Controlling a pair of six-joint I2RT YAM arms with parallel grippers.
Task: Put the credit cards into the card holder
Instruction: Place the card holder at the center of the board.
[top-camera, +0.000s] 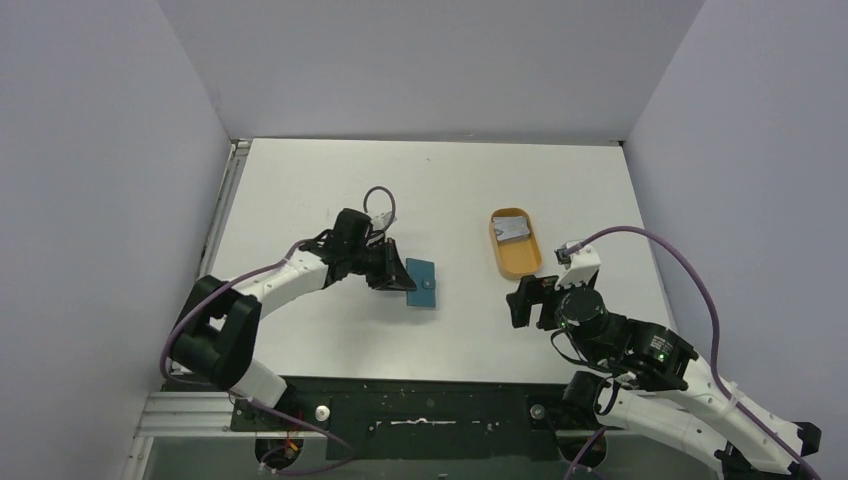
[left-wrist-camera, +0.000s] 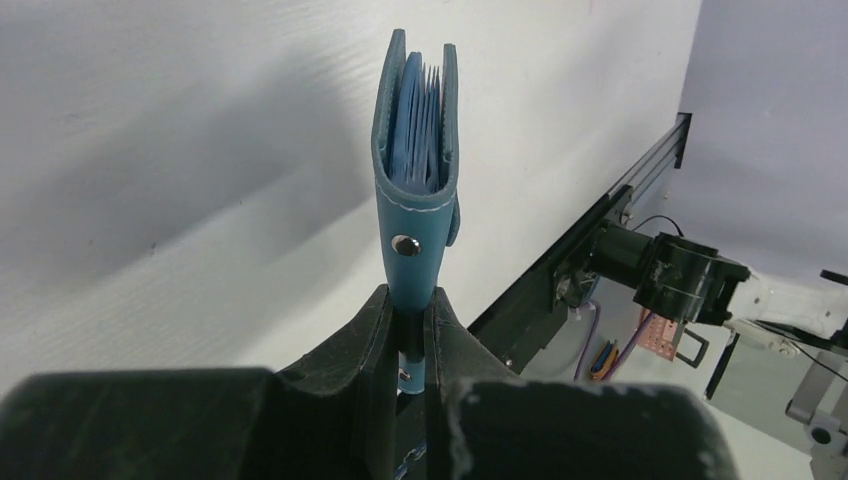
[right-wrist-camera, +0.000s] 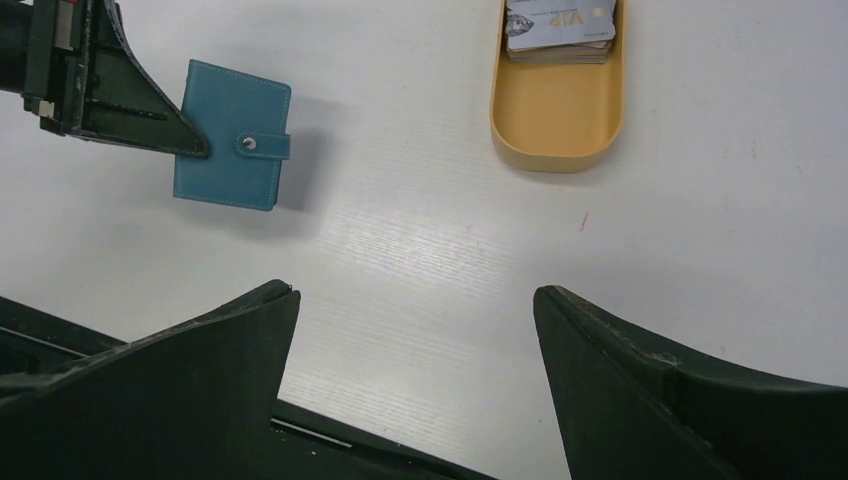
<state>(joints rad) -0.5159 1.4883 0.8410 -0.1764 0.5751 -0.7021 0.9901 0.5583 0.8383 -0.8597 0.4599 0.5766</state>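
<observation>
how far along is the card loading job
No card looks loaded: the credit cards sit stacked in the orange tray. In hand: the left gripper clamps the closed blue card holder by the edge opposite its snap. Left: opening it and moving every card; the right gripper is open, empty.

The teal-blue card holder (right-wrist-camera: 232, 135) was folded shut with its tab snapped, and the left hand (left-wrist-camera: 408, 300) pinched it by 1 edge. The grey-silver credit cards (right-wrist-camera: 558, 28) lay stacked at 1 end of the orange tray (right-wrist-camera: 556, 110), the top card marked VIP.
</observation>
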